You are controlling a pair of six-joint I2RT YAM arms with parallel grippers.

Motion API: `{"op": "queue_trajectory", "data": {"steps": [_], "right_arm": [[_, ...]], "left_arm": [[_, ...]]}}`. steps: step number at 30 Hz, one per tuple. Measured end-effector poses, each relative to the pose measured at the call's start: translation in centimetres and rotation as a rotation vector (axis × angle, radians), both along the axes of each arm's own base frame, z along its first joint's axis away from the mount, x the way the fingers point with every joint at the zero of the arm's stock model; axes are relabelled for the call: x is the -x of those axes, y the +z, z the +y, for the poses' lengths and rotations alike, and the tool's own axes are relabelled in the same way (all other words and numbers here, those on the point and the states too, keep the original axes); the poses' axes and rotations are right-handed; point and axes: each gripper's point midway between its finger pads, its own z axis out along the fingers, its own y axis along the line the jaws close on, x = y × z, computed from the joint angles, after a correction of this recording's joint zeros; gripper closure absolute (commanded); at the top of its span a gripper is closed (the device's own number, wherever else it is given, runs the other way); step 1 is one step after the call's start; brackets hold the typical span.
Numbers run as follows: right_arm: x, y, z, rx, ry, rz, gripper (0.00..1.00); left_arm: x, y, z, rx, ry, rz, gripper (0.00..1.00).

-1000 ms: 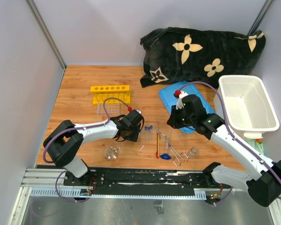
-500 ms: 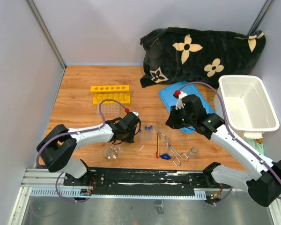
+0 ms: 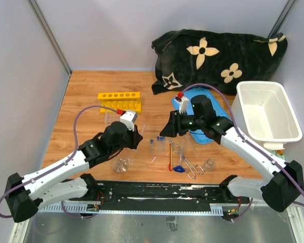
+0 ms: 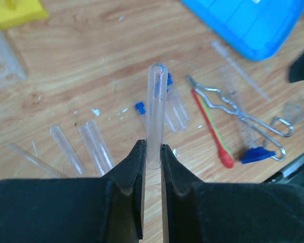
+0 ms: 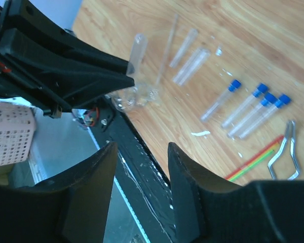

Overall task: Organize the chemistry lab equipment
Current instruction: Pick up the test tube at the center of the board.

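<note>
1. Grips a capless clear tube [image 4: 155,116] in the left fingers [image 4: 127,172], clamped on its lower end, with the rounded tip pointing away from them and the whole tube raised off the desk [image 4: 81,86].
2. Holds the right fingers [image 5: 86,187] apart, with nothing between them.
3. Points the right fingers toward the left fingers, near them but not touching, above the near half of the desk.
4. Shows more capless tubes [image 4: 93,147] lying flat on the desk below the left fingers and to their left.
5. Shows blue-capped tubes [image 5: 248,109] lying side by side on the desk, just past the held tube's tip and below the right fingers.
6. Shows metal tongs [image 4: 238,114] and a red-handled spatula [image 4: 210,126] lying side by side to the right of the left fingers.
7. Places the yellow rack [image 3: 119,101] well beyond the left fingers, a small flask [image 3: 121,164] on their near side, and a small beaker [image 3: 209,163] on the near side of the right fingers.
8. Puts a blue lid [image 4: 248,20] beyond the right fingers, with a white tub [image 3: 268,116] and a black flowered cloth [image 3: 218,55] farther off.
</note>
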Motion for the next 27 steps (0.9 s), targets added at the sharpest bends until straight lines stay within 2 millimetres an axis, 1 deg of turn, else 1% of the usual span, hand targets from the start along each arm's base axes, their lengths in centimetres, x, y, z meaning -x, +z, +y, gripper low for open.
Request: {"op": "queue_trajectory", "data": {"steps": [2,4,7,11,13,17,21,24,27], "right_arm": [[-0.1,1.0,1.1,-0.041,0.031,0.002,0.54],[-0.4,2.1,2.1,-0.072,0.053,-0.005,0.55],[-1.0,3.3,3.4,-0.100,0.080,-0.017,0.56],[-1.9,4.2,5.0,-0.122,0.109,-0.031,0.58],[-2.3,4.2,5.6,-0.124,0.118,-0.031,0.58],[-2.6,3.3,6.5,-0.107,0.132,-0.012,0.58],[-2.7,2.2,6.7,-0.088,0.137,0.007,0.58],[-2.8,1.9,6.8,-0.083,0.138,0.013,0.59],[-2.9,1.9,6.9,-0.085,0.138,0.011,0.59]], "left_arm": [[0.2,1.7,-0.2,0.039,-0.017,-0.050,1.00],[0.4,2.8,-0.4,0.062,-0.036,-0.084,1.00],[0.8,3.5,-0.8,0.075,-0.058,-0.106,1.00],[1.2,3.5,-1.2,0.066,-0.082,-0.115,1.00],[1.5,3.5,-1.4,0.062,-0.090,-0.120,1.00],[1.6,4.1,-1.3,0.069,-0.089,-0.139,1.00],[1.7,5.2,-0.9,0.096,-0.078,-0.166,1.00],[1.7,5.7,-0.6,0.107,-0.069,-0.180,1.00],[1.7,5.7,-0.6,0.108,-0.065,-0.182,1.00]]}}
